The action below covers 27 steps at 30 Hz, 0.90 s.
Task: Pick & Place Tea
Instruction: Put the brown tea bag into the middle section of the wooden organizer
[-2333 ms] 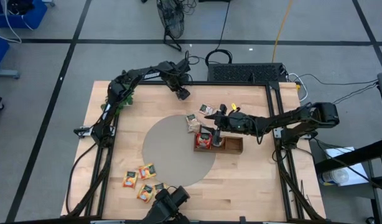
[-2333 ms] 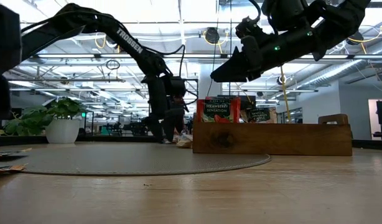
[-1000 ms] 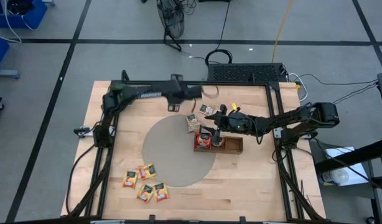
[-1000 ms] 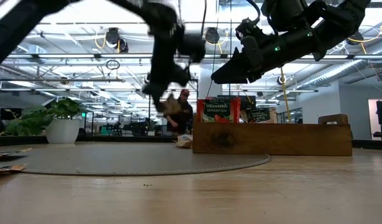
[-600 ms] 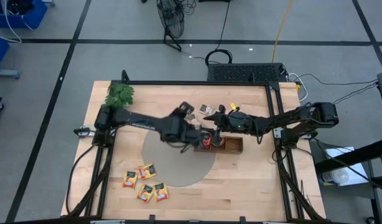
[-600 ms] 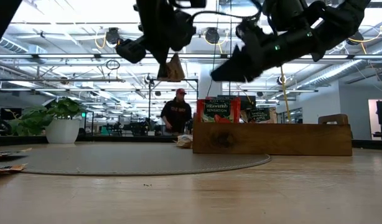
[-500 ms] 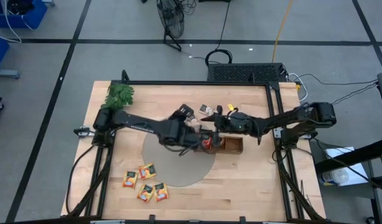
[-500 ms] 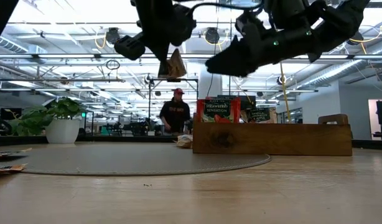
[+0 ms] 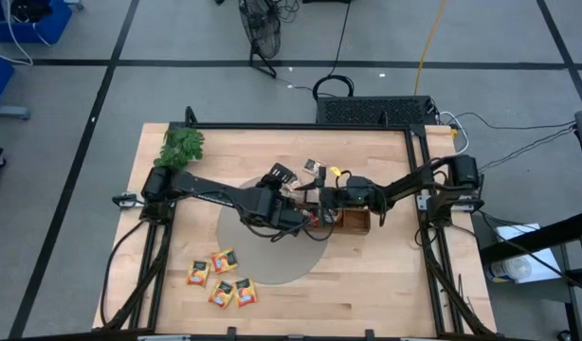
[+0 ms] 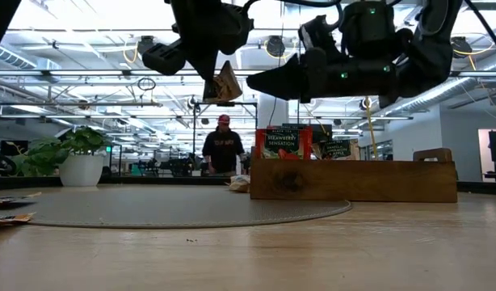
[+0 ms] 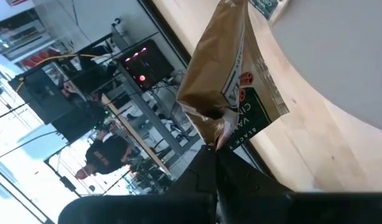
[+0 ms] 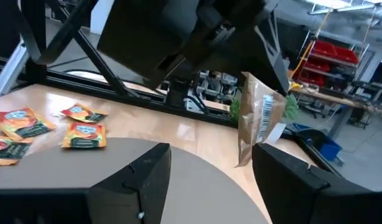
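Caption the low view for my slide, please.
Left gripper holds a tea sachet in the air beside the tray.

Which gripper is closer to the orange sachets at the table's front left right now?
Left. The left gripper, jaws shut on a brown sachet, hangs over the round mat's far side. The right gripper sits beside it by the wooden tray, slightly farther from the orange sachets.
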Tool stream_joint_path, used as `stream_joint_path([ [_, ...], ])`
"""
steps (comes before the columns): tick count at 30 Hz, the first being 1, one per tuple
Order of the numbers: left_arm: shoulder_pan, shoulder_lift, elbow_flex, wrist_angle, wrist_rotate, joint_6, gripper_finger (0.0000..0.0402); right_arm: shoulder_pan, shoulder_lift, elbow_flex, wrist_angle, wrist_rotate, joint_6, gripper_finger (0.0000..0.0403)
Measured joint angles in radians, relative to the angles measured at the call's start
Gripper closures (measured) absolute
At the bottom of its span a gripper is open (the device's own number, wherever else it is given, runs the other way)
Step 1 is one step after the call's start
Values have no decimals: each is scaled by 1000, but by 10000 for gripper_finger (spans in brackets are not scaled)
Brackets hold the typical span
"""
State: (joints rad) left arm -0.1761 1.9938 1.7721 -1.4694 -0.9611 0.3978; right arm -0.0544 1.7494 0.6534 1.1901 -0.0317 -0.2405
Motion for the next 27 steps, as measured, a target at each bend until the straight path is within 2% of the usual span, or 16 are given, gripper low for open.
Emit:
stream_joint_path([
  [5,-3,0,0,6,21,13,401,-19,33,50,-16,-2,-27,195],
  [12,-17,0,0,6,59,6,401,-50,71,132,-91,-103,-36,195],
  [15,-18,0,0,5,64,-9,401,-53,71,159,-148,-98,-37,195],
  [20,-19,0,0,5,63,-12,401,-58,70,159,-143,-99,-35,200],
  [23,-19,-1,0,5,64,-14,401,-65,70,159,-150,-94,-14,229],
  [27,-19,-1,0,5,66,-37,401,-71,70,159,-149,-101,-7,309],
])
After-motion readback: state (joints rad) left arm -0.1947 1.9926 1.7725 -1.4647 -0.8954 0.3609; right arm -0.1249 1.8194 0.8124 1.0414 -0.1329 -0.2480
